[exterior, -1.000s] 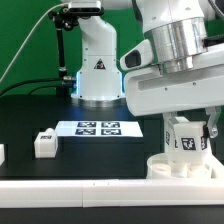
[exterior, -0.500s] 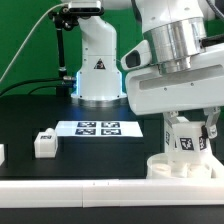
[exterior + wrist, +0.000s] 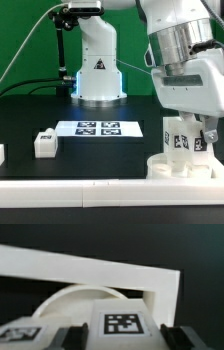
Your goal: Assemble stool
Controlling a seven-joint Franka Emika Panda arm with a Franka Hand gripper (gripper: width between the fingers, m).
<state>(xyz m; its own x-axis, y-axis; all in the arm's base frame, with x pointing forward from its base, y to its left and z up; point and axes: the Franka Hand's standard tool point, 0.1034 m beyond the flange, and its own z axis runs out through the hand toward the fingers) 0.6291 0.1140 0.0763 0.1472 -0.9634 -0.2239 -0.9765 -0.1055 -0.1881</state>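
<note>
The round white seat [image 3: 172, 166] lies at the exterior view's lower right, against the front border bar. A white leg [image 3: 181, 141] with a square tag stands upright on it. My gripper [image 3: 188, 138] is shut on this leg from above. In the wrist view the leg [image 3: 122, 322] sits between the dark fingers [image 3: 72, 336], with the gripper [image 3: 125, 340] around it and the seat's curved rim [image 3: 75, 297] behind it. A second tagged piece [image 3: 20, 333] shows beside it. Another loose leg [image 3: 42, 143] lies at the exterior view's left.
The marker board [image 3: 98, 128] lies mid-table before the robot base [image 3: 98, 70]. A long white border bar [image 3: 70, 190] runs along the front and also shows in the wrist view [image 3: 90, 269]. A white piece [image 3: 2, 153] is cut off at the left edge.
My hand has turned about its vertical axis over the seat while staying on the leg. The seat and the loose leg have not moved.
</note>
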